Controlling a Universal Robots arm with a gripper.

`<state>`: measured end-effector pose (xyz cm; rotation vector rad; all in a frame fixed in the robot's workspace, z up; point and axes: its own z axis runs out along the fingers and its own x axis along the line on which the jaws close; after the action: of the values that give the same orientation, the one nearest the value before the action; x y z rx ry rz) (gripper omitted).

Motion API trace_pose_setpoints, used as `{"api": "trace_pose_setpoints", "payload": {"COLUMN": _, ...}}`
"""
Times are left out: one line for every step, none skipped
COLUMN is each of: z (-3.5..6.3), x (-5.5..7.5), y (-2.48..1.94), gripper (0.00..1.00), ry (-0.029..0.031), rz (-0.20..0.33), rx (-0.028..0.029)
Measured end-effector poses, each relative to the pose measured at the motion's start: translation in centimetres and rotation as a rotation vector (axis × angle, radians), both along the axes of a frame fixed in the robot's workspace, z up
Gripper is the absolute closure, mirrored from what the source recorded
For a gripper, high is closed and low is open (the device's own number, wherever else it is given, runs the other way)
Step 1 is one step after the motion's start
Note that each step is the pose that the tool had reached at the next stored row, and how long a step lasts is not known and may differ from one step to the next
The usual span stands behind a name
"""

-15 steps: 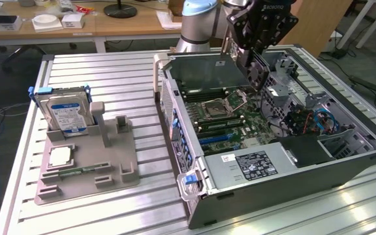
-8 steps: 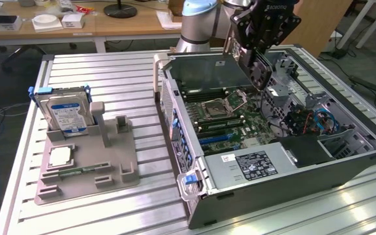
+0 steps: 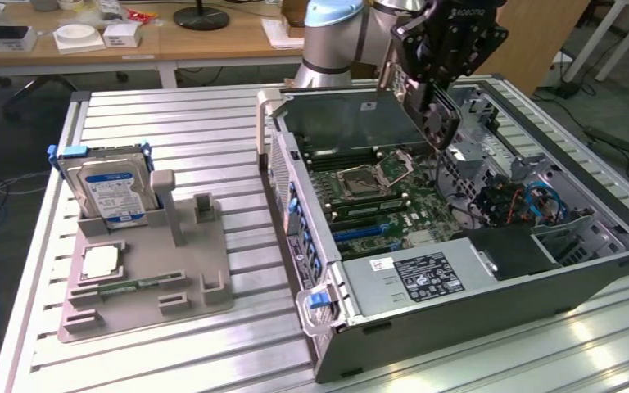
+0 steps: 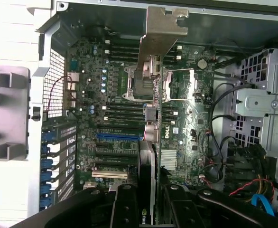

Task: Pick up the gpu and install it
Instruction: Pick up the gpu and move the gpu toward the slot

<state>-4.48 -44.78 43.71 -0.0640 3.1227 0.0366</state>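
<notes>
My gripper (image 3: 429, 78) is shut on the gpu (image 3: 432, 115), a thin dark card that hangs upright over the open computer case (image 3: 292, 176). The card sits above the motherboard (image 3: 375, 192), apart from it, on the far side of the case. In the wrist view the gpu (image 4: 148, 142) is seen edge-on, with its silvery end bracket (image 4: 162, 28) pointing away from my gripper (image 4: 148, 206). A black finger (image 4: 125, 204) presses on each side of the card. The blue expansion slot (image 4: 117, 137) lies just beside the card's edge.
A silver power supply (image 3: 424, 274) fills the case's near end, and blue and black cables (image 3: 527, 205) lie at the exterior view's right. On the slatted table, a grey holder (image 3: 151, 278) carries a hard drive (image 3: 112, 184), a processor chip (image 3: 101, 262) and a green memory strip (image 3: 128, 288).
</notes>
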Motion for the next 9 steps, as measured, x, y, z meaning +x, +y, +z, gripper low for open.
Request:
{"api": "trace_pose_setpoints", "payload": {"z": 0.00, "x": 0.02, "y": 0.00, "gripper": 0.73, "ry": 0.0000, "rz": 0.000, "rx": -0.0001}}
{"api": "trace_pose_setpoints", "payload": {"z": 0.00, "x": 0.02, "y": 0.00, "gripper": 0.73, "ry": 0.0000, "rz": 0.000, "rx": 0.0000}}
{"api": "trace_pose_setpoints", "payload": {"z": 0.00, "x": 0.02, "y": 0.00, "gripper": 0.73, "ry": 0.0000, "rz": 0.000, "rx": -0.0001}}
{"api": "trace_pose_setpoints", "payload": {"z": 0.00, "x": 0.02, "y": 0.00, "gripper": 0.73, "ry": 0.0000, "rz": 0.000, "rx": 0.0000}}
{"api": "trace_pose_setpoints", "payload": {"z": 0.00, "x": 0.02, "y": 0.00, "gripper": 0.73, "ry": 0.0000, "rz": 0.000, "rx": 0.0000}}
{"api": "trace_pose_setpoints", "payload": {"z": 0.00, "x": 0.02, "y": 0.00, "gripper": 0.73, "ry": 0.0000, "rz": 0.000, "rx": 0.0000}}
{"api": "trace_pose_setpoints", "payload": {"z": 0.00, "x": 0.02, "y": 0.00, "gripper": 0.73, "ry": 0.0000, "rz": 0.000, "rx": 0.0000}}
{"api": "trace_pose_setpoints", "payload": {"z": 0.00, "x": 0.02, "y": 0.00, "gripper": 0.73, "ry": 0.0000, "rz": 0.001, "rx": -0.0001}}
{"api": "trace_pose_setpoints", "payload": {"z": 0.00, "x": 0.02, "y": 0.00, "gripper": 0.73, "ry": 0.0000, "rz": 0.005, "rx": -0.0001}}
